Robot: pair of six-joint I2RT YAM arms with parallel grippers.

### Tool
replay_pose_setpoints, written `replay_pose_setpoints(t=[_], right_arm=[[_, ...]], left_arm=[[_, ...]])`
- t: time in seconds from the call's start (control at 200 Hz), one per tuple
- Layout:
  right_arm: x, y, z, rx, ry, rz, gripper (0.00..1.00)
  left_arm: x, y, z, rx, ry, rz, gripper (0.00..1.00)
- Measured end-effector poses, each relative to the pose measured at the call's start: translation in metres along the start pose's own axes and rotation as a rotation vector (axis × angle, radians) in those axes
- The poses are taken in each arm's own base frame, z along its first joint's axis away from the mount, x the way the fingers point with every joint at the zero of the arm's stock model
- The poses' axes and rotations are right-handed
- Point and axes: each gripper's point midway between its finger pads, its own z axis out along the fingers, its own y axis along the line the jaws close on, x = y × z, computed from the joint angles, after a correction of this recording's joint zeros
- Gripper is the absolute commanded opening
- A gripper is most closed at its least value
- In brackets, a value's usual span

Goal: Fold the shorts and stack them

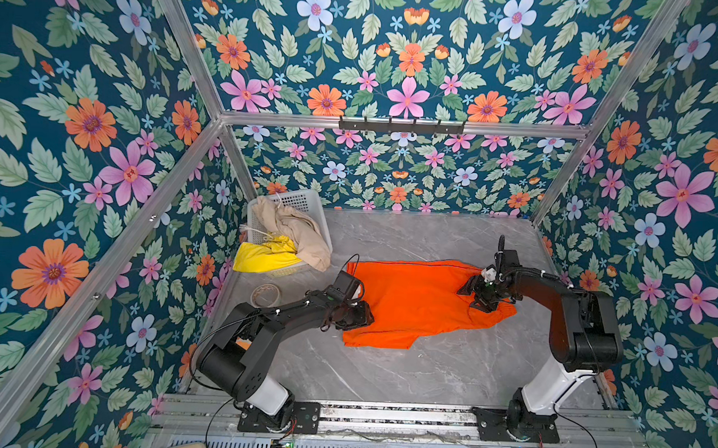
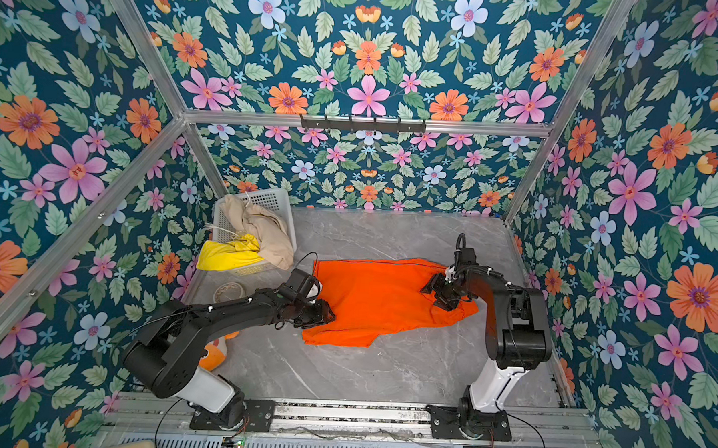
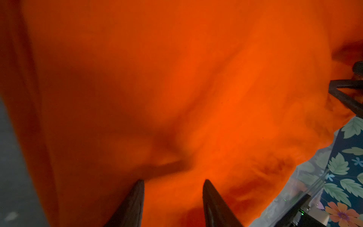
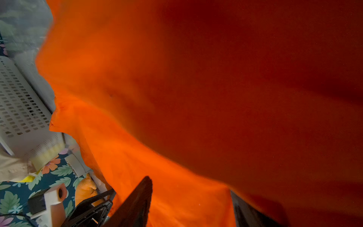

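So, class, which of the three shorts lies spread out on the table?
The orange shorts; the beige shorts and yellow shorts are bunched in the white basket.

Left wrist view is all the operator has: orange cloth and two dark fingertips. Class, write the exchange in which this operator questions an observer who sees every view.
Operator: Where are the other shorts?
Observer: The beige shorts and yellow shorts lie bunched in the white basket at the far left corner, both spilling over its rim.
Operator: Where is the right gripper?
Observer: The right gripper is over the right end of the orange shorts, jaws apart, with cloth draped over one finger.
Operator: Anything loose near my arm?
Observer: A tape roll lies on the table between the basket and the left arm.
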Motion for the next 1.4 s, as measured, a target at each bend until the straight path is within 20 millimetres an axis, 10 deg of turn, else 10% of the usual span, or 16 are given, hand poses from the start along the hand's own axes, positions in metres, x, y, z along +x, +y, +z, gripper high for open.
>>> replay_pose_setpoints(t=[0.24,0.445,0.595,1.04,1.25,1.4], right_arm=[[-0.027,0.001,-0.065,-0.069,-0.164,0.002,0.67],[-0.044,-0.071,-0.118,-0.026,-0.269,0.214,0.69],[-0.017,-0.098,-0.103,-0.019,-0.188,0.322,0.79],[0.013,-0.075,-0.052,-0.187,-0.091,0.418,0.76],[-0.004,-0.077,-0.047,-0.189,-0.165,0.398,0.38],[-0.008,-0.059,-0.056,-0.183,-0.217,0.29,0.29]], left_arm=[[0.001,0.004,0.001,0.036,-0.048,0.002,0.53],[-0.007,0.023,-0.011,-0.012,-0.081,-0.025,0.54],[-0.01,0.035,-0.017,-0.051,-0.087,-0.028,0.54],[-0.015,0.034,-0.015,-0.054,-0.075,-0.018,0.54],[-0.014,0.035,-0.018,-0.061,-0.075,-0.02,0.55],[-0.022,0.028,-0.034,-0.092,-0.078,-0.012,0.59]])
